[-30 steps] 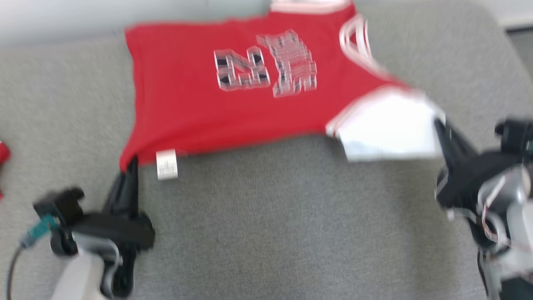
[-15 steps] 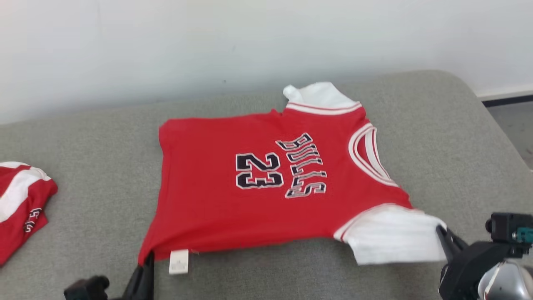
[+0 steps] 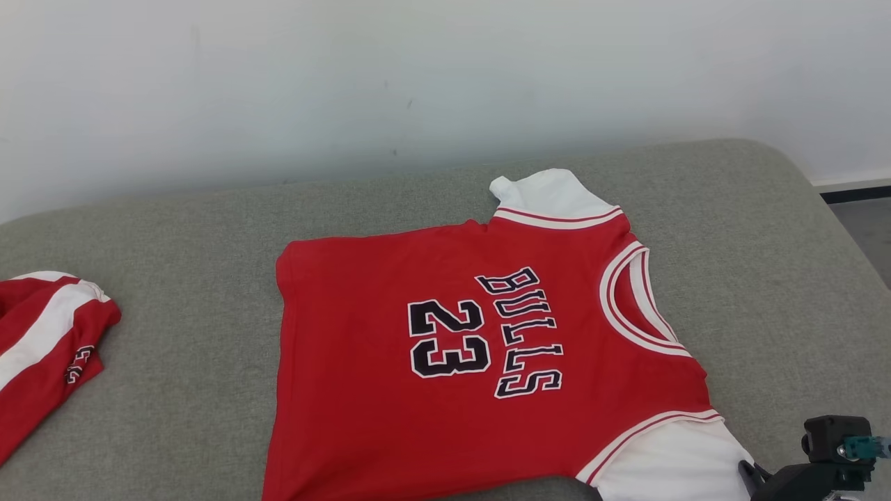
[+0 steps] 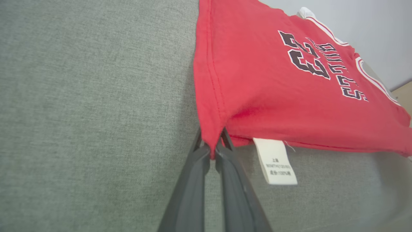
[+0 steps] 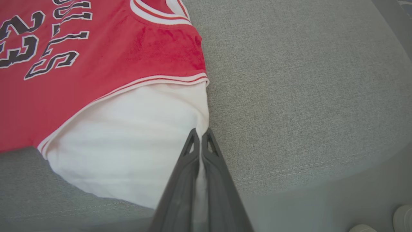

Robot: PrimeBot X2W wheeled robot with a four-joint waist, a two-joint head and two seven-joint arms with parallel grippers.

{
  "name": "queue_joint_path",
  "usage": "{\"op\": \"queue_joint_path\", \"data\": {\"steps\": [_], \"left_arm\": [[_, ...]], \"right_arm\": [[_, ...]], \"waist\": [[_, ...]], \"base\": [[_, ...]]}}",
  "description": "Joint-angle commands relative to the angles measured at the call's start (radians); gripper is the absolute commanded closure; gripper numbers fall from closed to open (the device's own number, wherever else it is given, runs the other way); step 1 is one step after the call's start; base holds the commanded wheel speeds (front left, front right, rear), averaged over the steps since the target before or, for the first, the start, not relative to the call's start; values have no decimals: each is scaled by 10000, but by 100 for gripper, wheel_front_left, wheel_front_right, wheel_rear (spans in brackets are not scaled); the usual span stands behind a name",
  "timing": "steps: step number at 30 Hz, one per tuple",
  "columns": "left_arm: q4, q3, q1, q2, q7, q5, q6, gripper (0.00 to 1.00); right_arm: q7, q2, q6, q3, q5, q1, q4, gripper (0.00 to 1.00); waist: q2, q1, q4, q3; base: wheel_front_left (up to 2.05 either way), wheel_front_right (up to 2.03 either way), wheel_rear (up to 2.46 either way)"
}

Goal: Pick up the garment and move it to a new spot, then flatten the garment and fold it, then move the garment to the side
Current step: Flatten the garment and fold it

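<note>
Tightly closed, left hand (image 4: 210,147) and right hand (image 5: 200,135) on jersey (image 3: 376,403) edges.

The garment (image 3: 390,390) lies spread on the cushion (image 3: 766,243), neck to the right. A second garment (image 3: 42,348) lies well apart, left. The wall (image 3: 418,83) stands behind.

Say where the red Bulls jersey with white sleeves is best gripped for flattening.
Its near corners, from the robot's side: the red hem corner by the white care label, in the left gripper, and the near white sleeve edge, in the right gripper. Outermost points; pulling them likely spreads it.
</note>
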State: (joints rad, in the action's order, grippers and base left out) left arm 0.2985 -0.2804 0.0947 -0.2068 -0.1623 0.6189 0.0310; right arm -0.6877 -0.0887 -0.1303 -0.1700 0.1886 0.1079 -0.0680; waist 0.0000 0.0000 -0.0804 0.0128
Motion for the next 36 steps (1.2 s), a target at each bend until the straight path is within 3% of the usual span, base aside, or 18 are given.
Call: {"op": "queue_joint_path", "data": {"steps": [1, 12, 27, 36], "left_arm": [[-78, 41, 151, 0, -11, 95, 45, 100], [-584, -152, -809, 107, 691, 347, -82, 100], [-21, -358, -3300, 350, 2965, 820, 423, 100], [-475, 13, -4001, 380, 3285, 1175, 637, 100]], "right_arm": [[-20, -39, -4, -20, -62, 74, -39, 100], [583, -481, -6, 385, 26, -1045, 47, 100], [1562, -991, -6, 1232, 567, -4155, 2464, 100], [2086, -950, -6, 1441, 1280, -4941, 3281, 100]], "waist": [[0, 0, 38, -2], [0, 0, 247, 136], [0, 0, 513, 960], [0, 0, 741, 1131]], "base": [[0, 0, 0], [0, 0, 0], [0, 0, 0], [0, 0, 0]]}}
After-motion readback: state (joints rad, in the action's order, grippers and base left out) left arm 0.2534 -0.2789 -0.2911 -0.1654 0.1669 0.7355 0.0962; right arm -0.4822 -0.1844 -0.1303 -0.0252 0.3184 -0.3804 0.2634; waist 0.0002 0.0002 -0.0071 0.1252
